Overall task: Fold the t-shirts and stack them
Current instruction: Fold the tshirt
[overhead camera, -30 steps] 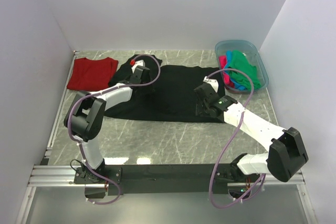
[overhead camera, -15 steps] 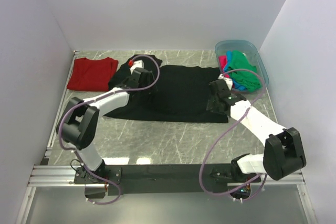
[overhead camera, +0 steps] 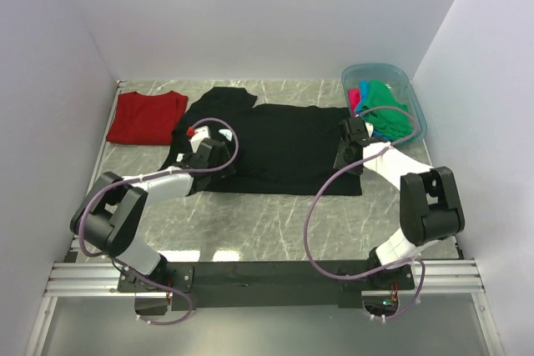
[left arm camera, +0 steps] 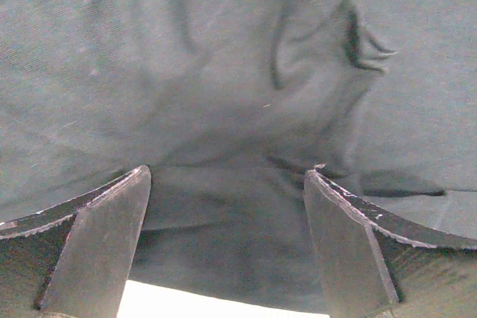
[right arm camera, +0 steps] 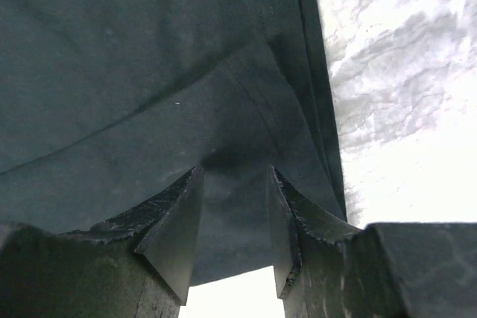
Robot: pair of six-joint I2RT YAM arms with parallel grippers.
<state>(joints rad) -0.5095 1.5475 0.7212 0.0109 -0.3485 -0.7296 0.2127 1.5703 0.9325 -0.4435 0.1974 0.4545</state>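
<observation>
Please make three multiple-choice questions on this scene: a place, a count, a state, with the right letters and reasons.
1. Where is the dark red t-shirt? A in the tub; B at the far left of the table; C on the black t-shirt.
2. How many t-shirts lie outside the tub? A one; B two; C four.
3. The left hand is: A open; B shut on cloth; C out of view.
Key: B, it lies flat beside the black one. B, only red and black. A, its fingers stand apart above black cloth.

The marble table (overhead camera: 275, 223) carries a black t-shirt (overhead camera: 284, 143), a dark red t-shirt (overhead camera: 146, 116) and a blue tub (overhead camera: 377, 68).
</observation>
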